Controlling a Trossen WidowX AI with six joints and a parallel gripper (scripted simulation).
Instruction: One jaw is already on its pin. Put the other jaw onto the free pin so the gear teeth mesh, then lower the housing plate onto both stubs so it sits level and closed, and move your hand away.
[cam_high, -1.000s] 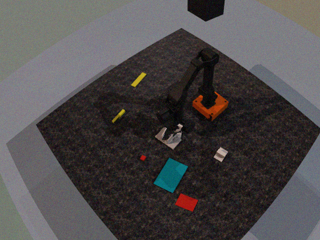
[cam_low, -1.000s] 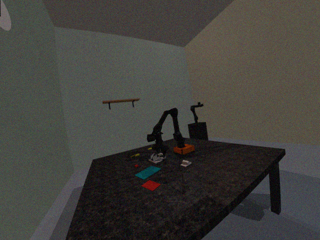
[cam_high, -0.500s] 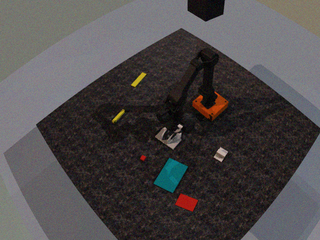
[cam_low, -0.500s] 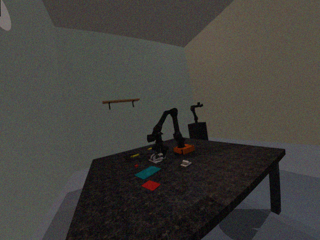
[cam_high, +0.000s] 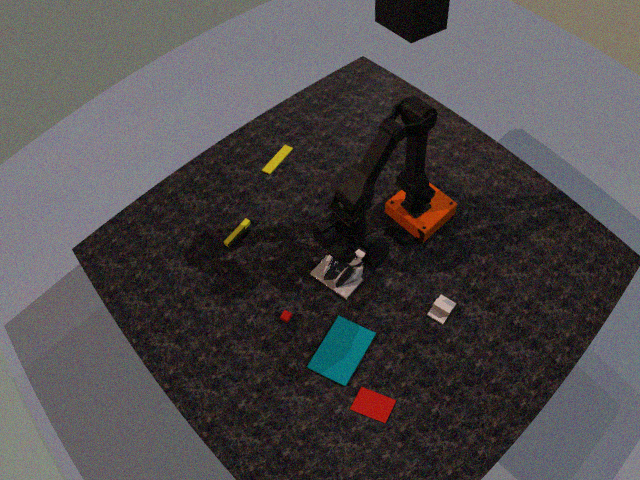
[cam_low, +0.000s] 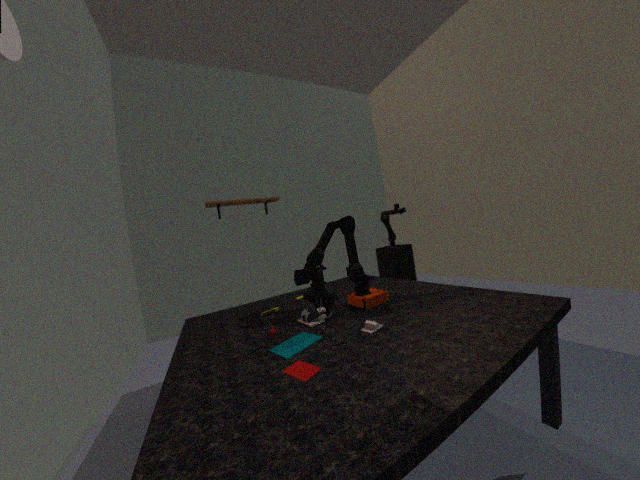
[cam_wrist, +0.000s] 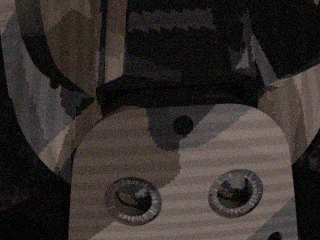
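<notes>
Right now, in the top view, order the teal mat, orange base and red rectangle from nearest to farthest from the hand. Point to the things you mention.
1. Orange base (cam_high: 424, 225) (cam_low: 368, 298), right of the hand (cam_high: 347, 266).
2. Teal mat (cam_high: 341, 350) (cam_low: 296, 345), below it.
3. Red rectangle (cam_high: 373, 404) (cam_low: 302, 370), beyond the mat.

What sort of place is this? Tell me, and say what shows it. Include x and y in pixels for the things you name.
Probably a robotics workroom or lab: a robot arm on an orange base (cam_high: 403, 217) (cam_low: 368, 299) is bolted or set on a dark table (cam_high: 491, 361) (cam_low: 361, 413), and a second arm (cam_low: 387, 222) stands on a black pedestal (cam_high: 412, 20) (cam_low: 397, 262).

The base block (cam_high: 419, 227) (cam_low: 368, 299) is orange, the tabletop (cam_high: 206, 335) (cam_low: 361, 413) mottled dark brown and grey.
</notes>
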